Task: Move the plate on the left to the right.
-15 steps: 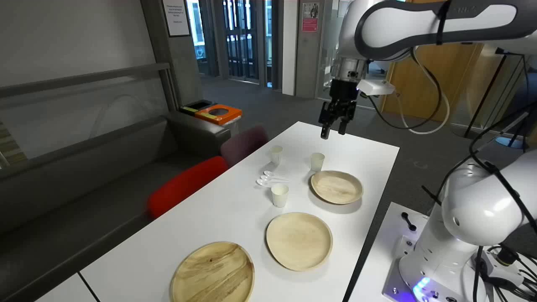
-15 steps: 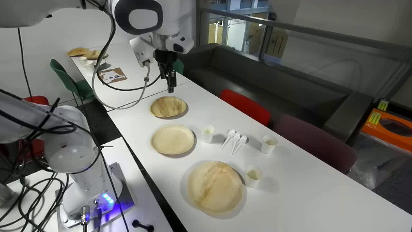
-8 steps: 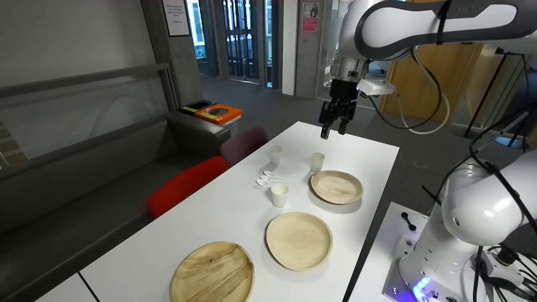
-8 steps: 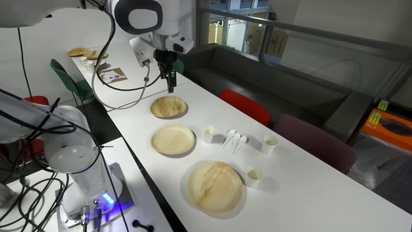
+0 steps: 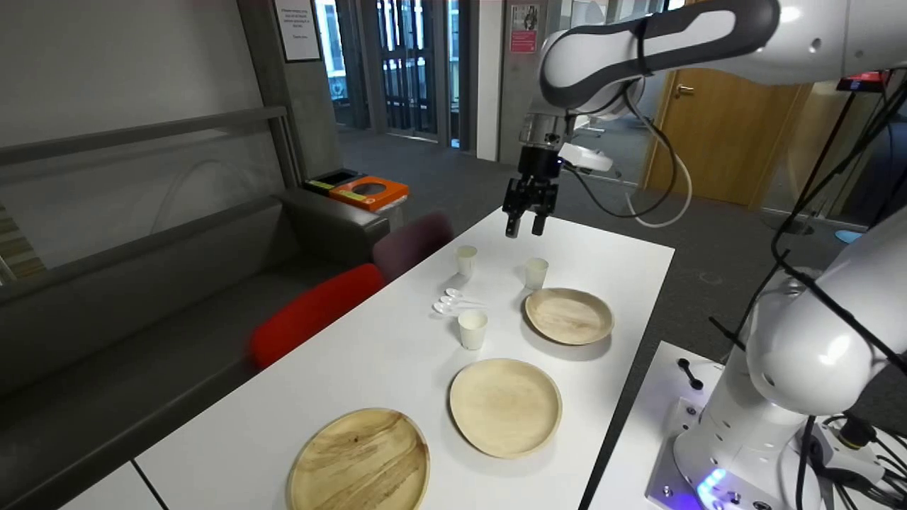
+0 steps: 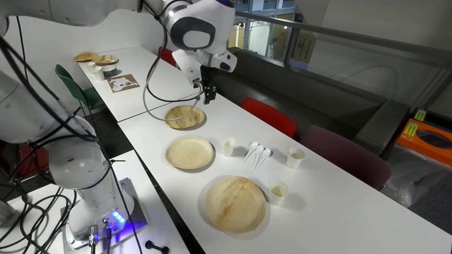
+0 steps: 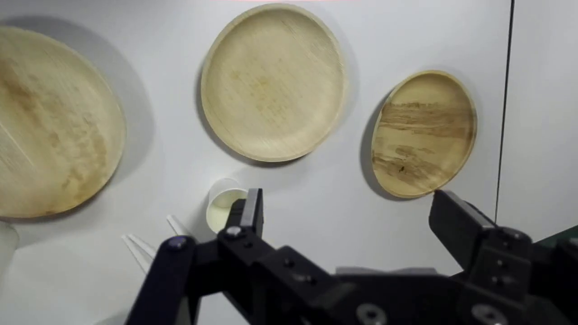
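Gripper (image 7: pixel 346 198) spread wide, empty, raised above the counter (image 7: pixel 176 153). Streaky-grained plate (image 7: pixel 424 135) lies on it between seam (image 7: pixel 503 122) and smooth pale plate (image 7: pixel 273 83), well clear of the gripper.

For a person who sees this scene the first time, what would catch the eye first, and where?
Probably the large white robot arm, stretched over the white table with its open gripper pointing down. Next, likely, the streaky golden-brown plate, in a row with two paler plates and nearest the dark seam. A bright red chair also stands out, between the table and the grey sofa.
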